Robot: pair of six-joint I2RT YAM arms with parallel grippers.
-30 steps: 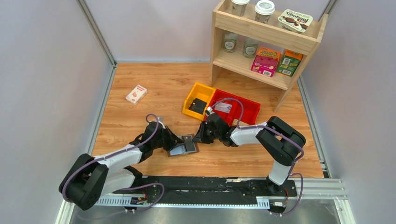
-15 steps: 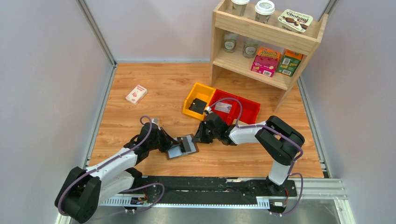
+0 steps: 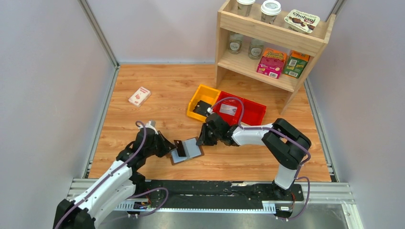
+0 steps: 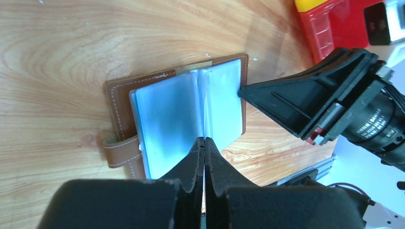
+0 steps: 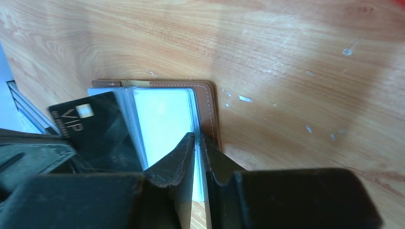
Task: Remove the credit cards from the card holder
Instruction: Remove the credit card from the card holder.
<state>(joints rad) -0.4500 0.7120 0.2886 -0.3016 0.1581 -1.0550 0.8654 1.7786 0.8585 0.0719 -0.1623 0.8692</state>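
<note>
Now — left pincer (image 4: 204, 141) grips black card (image 5: 101, 134).

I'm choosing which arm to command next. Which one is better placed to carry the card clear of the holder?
Left. The left gripper is shut on the black card, which is out of its sleeve, just over the holder. The right gripper pinches the holder's opposite edge, apparently steadying it, and is probably best left there.

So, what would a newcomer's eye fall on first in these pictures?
First, the open card holder in the middle of the table, with both grippers at it: the left gripper pinches a black VIP card just over its pale sleeves, and the right gripper grips its right edge. Next, the yellow bin and red bins behind it, and the wooden shelf in the far right corner.
</note>
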